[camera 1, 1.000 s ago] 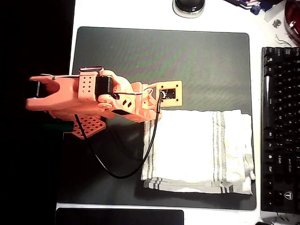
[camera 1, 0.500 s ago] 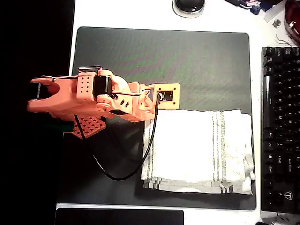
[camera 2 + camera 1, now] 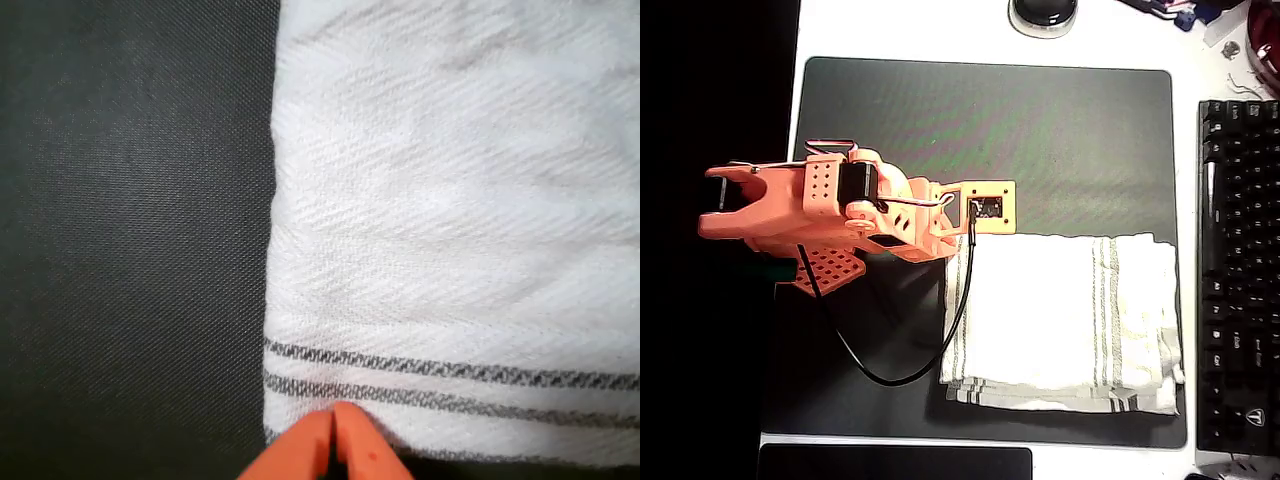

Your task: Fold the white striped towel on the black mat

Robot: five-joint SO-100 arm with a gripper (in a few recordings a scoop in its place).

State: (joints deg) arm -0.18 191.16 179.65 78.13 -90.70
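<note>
A: Wrist view has the orange gripper (image 3: 335,440) at six o'clock, fingertips pressed together over the striped corner of the white striped towel (image 3: 450,230). No cloth shows between them.

B: And overhead?

A: The towel (image 3: 1065,320) lies folded, layers stacked, toward four o'clock on the black mat (image 3: 990,120), with the arm (image 3: 840,215) reaching in from nine o'clock.

B: Risk?

A: With the tips shut just above the edge, I'd guess any sideways drift could snag the top layer and peel the fold open, or skew the stack toward the keyboard (image 3: 1238,270).
</note>
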